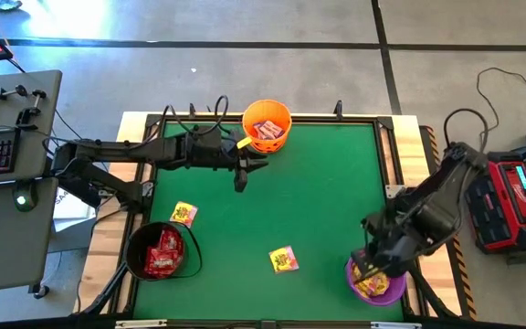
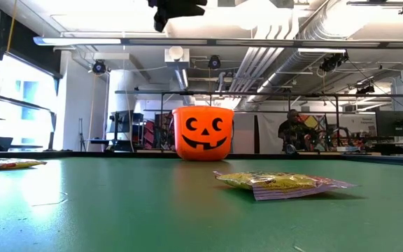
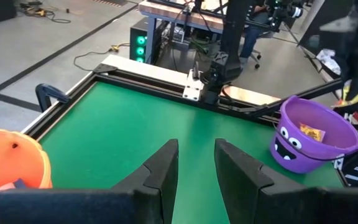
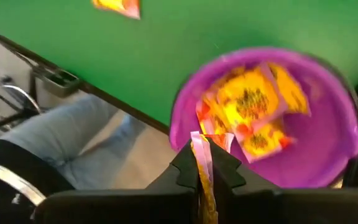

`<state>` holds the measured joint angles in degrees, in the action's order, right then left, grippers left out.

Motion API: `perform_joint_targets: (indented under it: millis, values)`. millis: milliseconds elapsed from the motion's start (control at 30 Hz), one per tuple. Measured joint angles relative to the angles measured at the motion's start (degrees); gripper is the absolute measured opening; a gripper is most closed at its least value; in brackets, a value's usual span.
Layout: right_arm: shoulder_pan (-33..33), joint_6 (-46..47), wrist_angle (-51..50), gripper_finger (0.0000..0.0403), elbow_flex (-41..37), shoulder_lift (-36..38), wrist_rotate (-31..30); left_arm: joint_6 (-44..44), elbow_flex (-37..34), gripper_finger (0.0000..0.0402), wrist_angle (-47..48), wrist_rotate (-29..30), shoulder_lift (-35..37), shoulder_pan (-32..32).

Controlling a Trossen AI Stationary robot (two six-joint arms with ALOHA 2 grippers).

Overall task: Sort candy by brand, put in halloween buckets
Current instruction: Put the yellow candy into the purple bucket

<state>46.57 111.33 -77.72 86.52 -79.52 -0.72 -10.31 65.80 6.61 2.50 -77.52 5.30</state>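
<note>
Room: you see a big workshop with pipes on the ceiling, grey floor and a person [image 2: 294, 130] sitting far behind the table.
Table: a flat green mat [image 1: 318, 201] with a black frame and pale wood edges.
Buckets: you have three round plastic pails. The orange bucket [image 1: 267, 125] with a pumpkin face sits at the far edge. The black bucket [image 1: 160, 251] sits at the near left. The purple bucket [image 1: 377, 281] with a face sits at the near right.
Loose candy: two flat shiny yellow packets lie on the mat, one [image 1: 184, 214] just beside the black bucket and one [image 1: 284, 260] near the middle of the near side.
Candy in buckets: red packets fill the black one, pale packets with blue sit in the orange one, yellow packets lie in the purple one. You cannot count them.
Left gripper [image 1: 261, 164]: it hangs over the mat right next to the orange bucket. Its two dark fingers [image 3: 161, 169] stand a little apart with nothing between them.
Right gripper [image 4: 205, 167]: it is over the purple bucket, pinched tight on a thin yellow packet [image 4: 204, 163] seen edge-on.
Hard to see: the right arm covers part of the purple bucket from above.
</note>
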Motion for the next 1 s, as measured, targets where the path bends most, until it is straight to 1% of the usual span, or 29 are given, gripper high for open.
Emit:
perform_joint_targets:
  millis: [133,367,467,667,767,867,1000]
  values:
    - [0.8,2.2,1.3,0.0,0.0,-2.3,2.5,0.1,0.0,0.0094,0.0,0.0,0.0,0.1]
    - [0.9,3.8,1.1,0.0,0.0,-5.5,3.2,0.7,0.0,0.0094,0.0,0.0,0.0,0.1]
    - [0.9,4.4,1.0,0.0,0.0,-6.5,4.9,1.1,0.0,0.0094,0.0,0.0,0.0,0.1]
    - [0.9,5.4,-0.1,0.0,0.0,-8.4,5.5,1.5,0.0,0.0094,0.0,0.0,0.0,0.1]
    - [1.0,5.7,-0.8,0.0,0.0,-9.3,7.1,1.5,0.0,0.0094,0.1,0.0,0.0,-0.1]
    - [1.2,5.7,-2.6,0.0,-0.1,-10.4,7.4,1.5,0.0,0.0094,1.0,0.0,0.0,-0.1]
    - [1.3,5.8,-3.5,0.0,-3.3,-11.3,8.1,1.5,0.0,0.0094,2.2,-0.2,-0.1,-0.1]
